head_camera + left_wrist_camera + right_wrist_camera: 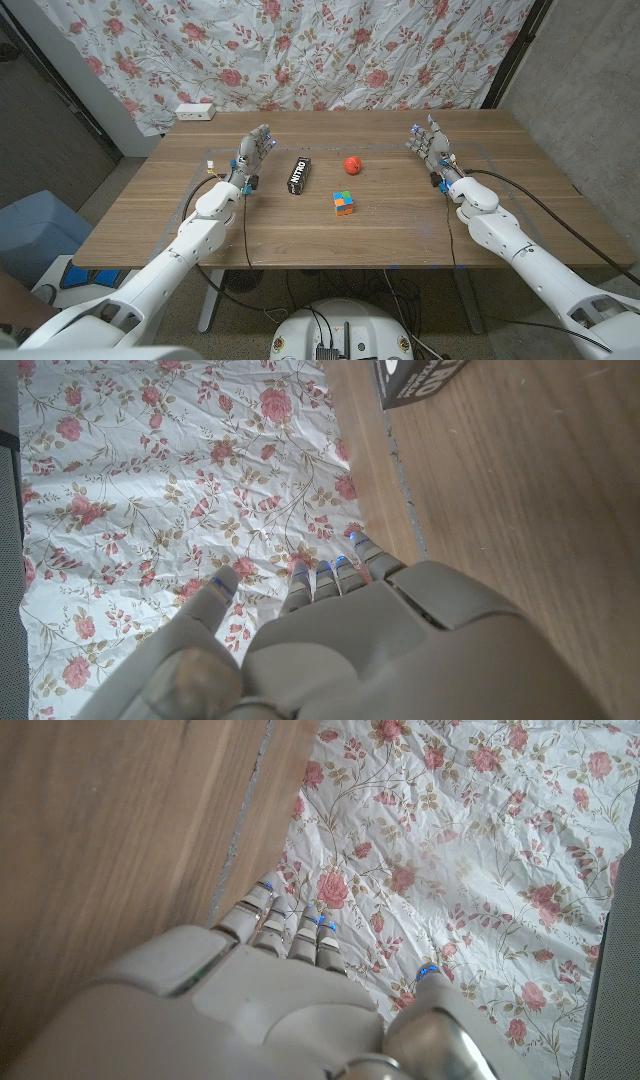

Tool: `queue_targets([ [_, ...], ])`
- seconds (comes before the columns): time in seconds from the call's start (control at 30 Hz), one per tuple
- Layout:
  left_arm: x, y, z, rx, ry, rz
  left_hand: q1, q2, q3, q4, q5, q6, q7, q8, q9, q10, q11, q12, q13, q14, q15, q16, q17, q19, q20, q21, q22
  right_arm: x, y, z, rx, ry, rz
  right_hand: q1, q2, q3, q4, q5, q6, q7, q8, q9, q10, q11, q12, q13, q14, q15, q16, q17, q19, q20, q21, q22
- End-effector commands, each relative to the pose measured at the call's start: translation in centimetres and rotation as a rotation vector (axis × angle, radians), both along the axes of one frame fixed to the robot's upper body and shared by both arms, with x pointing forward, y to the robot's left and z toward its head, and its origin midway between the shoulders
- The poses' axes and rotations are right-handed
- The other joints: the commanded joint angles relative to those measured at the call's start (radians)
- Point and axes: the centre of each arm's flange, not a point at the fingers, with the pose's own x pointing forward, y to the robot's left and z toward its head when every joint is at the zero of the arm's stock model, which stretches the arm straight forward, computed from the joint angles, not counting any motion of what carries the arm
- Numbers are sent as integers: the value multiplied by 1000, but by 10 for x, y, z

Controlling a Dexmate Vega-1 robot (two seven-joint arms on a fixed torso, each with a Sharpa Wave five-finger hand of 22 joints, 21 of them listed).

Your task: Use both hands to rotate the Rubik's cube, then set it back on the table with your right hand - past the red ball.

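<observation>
In the head view, the Rubik's cube [344,203] was seen lying on the wooden desk [150,215], near the middle. The red ball [352,165] was seen just behind it, a little farther from the robot. A black box with white letters [300,175] was seen lying to the left of the ball. The left robot hand [255,152] was held up over the left part of the desk, fingers apart, with nothing in it. The right robot hand [430,145] was held up the same way over the right part, well apart from the cube. A white power strip [195,112] was seen at the far left corner, before a flowered cloth [300,50].

In the left wrist view, the left robot hand [340,650] was seen from the palm side, fingers straight and empty, with the black box [420,380] at the edge.

In the right wrist view, the right robot hand [260,1000] was seen from the palm side, fingers straight and empty, beside the flowered cloth [480,840].
</observation>
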Motion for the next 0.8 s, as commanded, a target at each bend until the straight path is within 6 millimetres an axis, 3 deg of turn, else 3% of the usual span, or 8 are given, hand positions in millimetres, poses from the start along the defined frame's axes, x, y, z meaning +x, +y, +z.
queue_targets([
  [0.03,-4,-12,3,-6,-34,2,0,81,8,-1,6,7,4,6,5,-2,-7,7,2,-2,-4,7,3,9,1,5,1,-11,-7,11,-92,-31,-22,7,7,9,-2,5,9,0,8,4,11,-2,5,0,8,-1,6,2,8,-4,6,2],
  [0.8,-18,-1,3,2,-31,63,-1,79,12,-7,5,19,2,7,5,7,-10,7,2,4,-12,6,3,13,2,4,1,-51,24,44,-380,-210,-110,32,16,26,-21,8,7,-13,7,3,12,-8,4,-14,12,-18,4,-19,1,-18,4,2],
])
